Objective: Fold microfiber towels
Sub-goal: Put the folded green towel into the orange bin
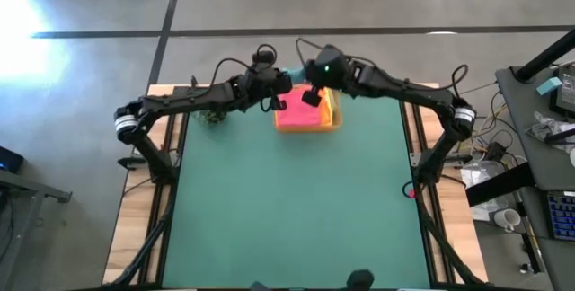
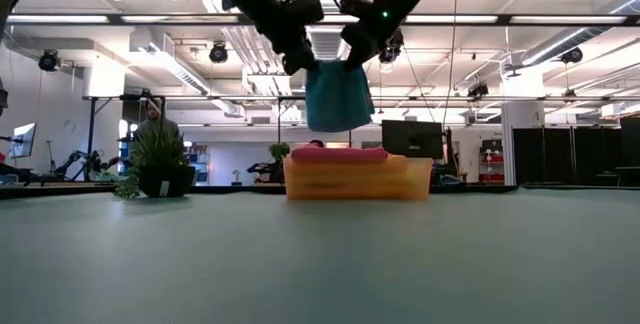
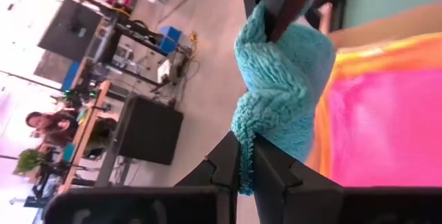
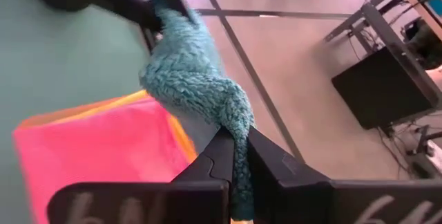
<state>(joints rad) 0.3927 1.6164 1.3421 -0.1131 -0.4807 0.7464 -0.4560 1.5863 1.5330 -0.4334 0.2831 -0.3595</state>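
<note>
A teal towel (image 2: pixel 338 96) hangs bunched in the air between my two grippers, above the far middle of the table. My left gripper (image 2: pixel 303 62) is shut on its upper left end and my right gripper (image 2: pixel 352 59) on its upper right end. The two grippers stand close together (image 1: pixel 292 80). Below and just nearer lies a pink towel (image 1: pixel 301 111), flat on an orange-yellow pile or tray (image 2: pixel 350 179); which of the two, I cannot tell. My left gripper pinches one end of the teal towel's top edge (image 3: pixel 243 137) between its two fingers, slanting down toward the far edge. The cloth is gathered there in several folds. The towel hangs clear of the pile and runs slack to the other gripper. My right gripper pinches the other end of the towel's top edge (image 4: pixel 238 124) between its two fingers, slanting down toward the far edge. The cloth there is twisted into a thick bunch. The towel hangs below the fingers, lifted clear.
A small green plant ball (image 1: pixel 214 116) sits at the far left of the green mat (image 1: pixel 296 201). The near and middle parts of the mat lie bare. Beyond the far edge a person (image 2: pixel 152 114) is in the room.
</note>
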